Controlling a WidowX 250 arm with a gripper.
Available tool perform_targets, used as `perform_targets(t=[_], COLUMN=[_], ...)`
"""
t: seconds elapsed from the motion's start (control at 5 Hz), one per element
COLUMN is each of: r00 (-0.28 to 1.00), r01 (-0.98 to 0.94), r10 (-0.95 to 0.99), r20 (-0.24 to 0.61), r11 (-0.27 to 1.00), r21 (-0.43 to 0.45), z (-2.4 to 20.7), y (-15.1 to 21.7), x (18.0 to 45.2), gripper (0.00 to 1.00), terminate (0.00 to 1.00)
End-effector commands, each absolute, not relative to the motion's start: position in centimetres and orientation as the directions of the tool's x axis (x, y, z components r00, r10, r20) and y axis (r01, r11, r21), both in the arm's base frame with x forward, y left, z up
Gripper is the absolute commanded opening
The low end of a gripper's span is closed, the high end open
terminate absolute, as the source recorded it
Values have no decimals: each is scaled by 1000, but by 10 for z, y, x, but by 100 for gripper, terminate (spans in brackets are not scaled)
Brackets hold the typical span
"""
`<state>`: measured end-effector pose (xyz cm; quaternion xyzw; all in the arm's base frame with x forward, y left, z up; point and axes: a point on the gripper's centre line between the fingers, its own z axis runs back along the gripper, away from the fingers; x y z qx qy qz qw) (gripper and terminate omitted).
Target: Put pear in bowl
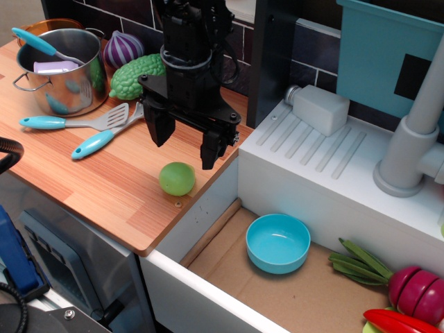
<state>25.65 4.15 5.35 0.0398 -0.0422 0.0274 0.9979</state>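
Hovering my gripper (185, 144) over wooden counter (104, 180), jaws spread, holding nothing. Pear (176, 178) rests on counter just below, near counter's right edge, untouched. Step in hand: approach before grasp. Next move calls for descent straddling pear, closure, lift, then transfer right and down to bowl (278, 242) in lower bay.
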Motion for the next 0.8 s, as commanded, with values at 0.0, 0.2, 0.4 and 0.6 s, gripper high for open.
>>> perform_targets(t=[0.0, 0.2, 0.4, 0.6], r00=[995, 993, 994, 991], r01=[-58, -36, -32, -35], r10=[51, 23, 14, 13], r20=[86, 114, 112, 131], r11=[995, 993, 986, 985], r21=[77, 112, 161, 167], z=[53, 49, 47, 42], y=[41, 43, 42, 42], x=[257, 256, 256, 255], gripper=[100, 100, 100, 100], terminate=[0, 0, 0, 0])
